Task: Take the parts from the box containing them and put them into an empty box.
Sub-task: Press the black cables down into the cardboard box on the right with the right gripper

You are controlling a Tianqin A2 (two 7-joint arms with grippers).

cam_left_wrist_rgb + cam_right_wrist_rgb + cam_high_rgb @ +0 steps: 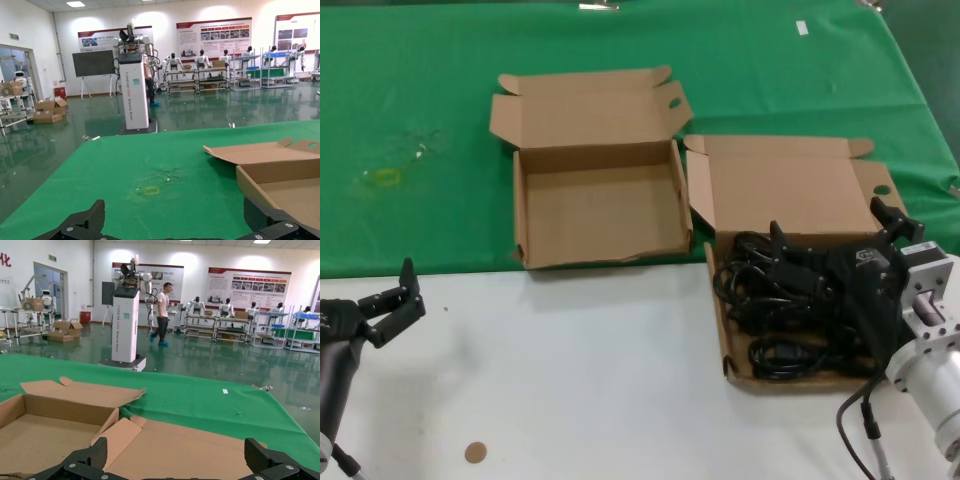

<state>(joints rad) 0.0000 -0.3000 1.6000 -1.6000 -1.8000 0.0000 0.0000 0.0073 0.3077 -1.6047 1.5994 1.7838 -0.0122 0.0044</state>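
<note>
Now the cords, glossy black coils, lie heaped in the right box, directly under the right gripper, whose fingers spread wide above them. Left of it sits the empty box. Far left, near, the left gripper hangs open.

Black right hand on a silver wrist with black cable; left hand black.
</note>
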